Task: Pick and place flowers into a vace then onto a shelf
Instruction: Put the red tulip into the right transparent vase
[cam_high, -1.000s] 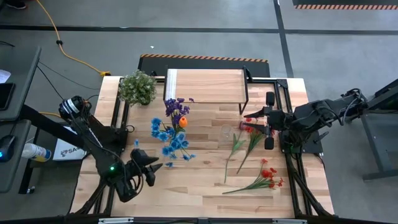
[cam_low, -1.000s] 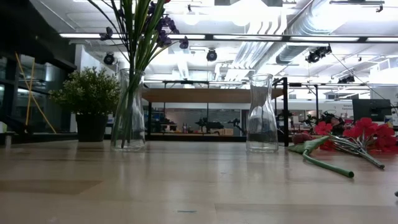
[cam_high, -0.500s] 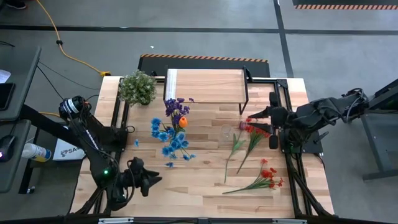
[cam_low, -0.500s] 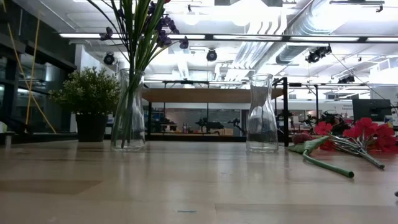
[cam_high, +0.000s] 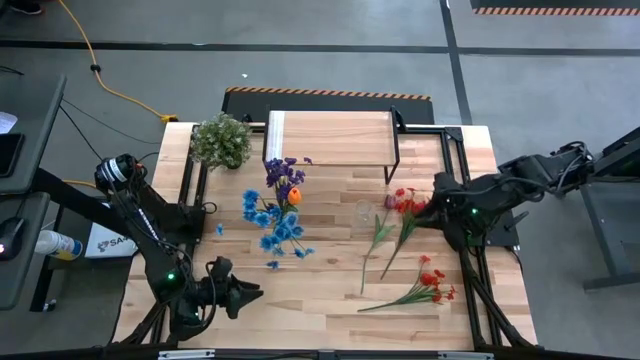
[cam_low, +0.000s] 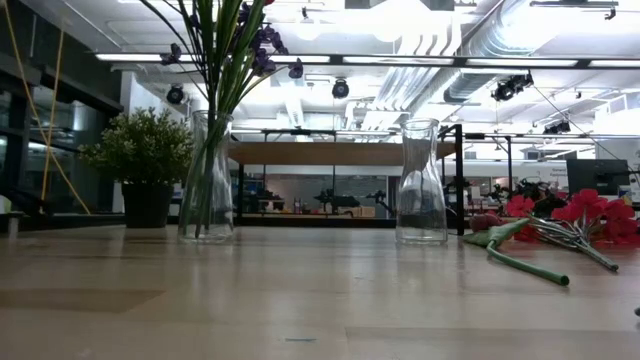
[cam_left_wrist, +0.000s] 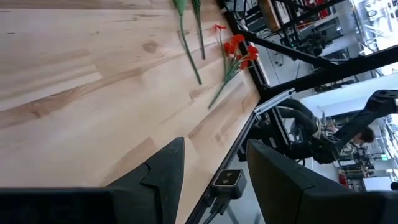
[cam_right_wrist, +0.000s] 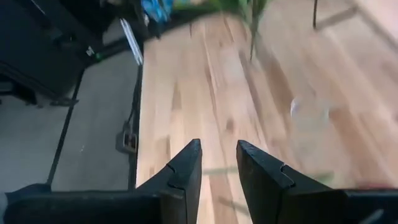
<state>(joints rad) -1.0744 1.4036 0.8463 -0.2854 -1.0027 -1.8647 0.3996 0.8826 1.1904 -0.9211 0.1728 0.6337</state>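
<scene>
The flowers (cam_high: 405, 225) still loose lie flat on the worktop (cam_high: 330, 300) beside the empty vase (cam_high: 362, 213); they look light and floppy, best pinched mid-stem. The right tool (cam_high: 438, 205) hangs just beside the red blooms, fingers slightly spread, holding nothing. The left tool (cam_high: 243, 293) waits spread at the near edge. The low view shows the filled vase (cam_low: 207, 180) upright, the shelf (cam_low: 335, 152) behind

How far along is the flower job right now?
Done: blue, purple and orange flowers stand in one vase. In hand: nothing; left hand and right hand are open and empty. Left: red flowers lie on the table, second vase is empty, shelf is bare.
</scene>
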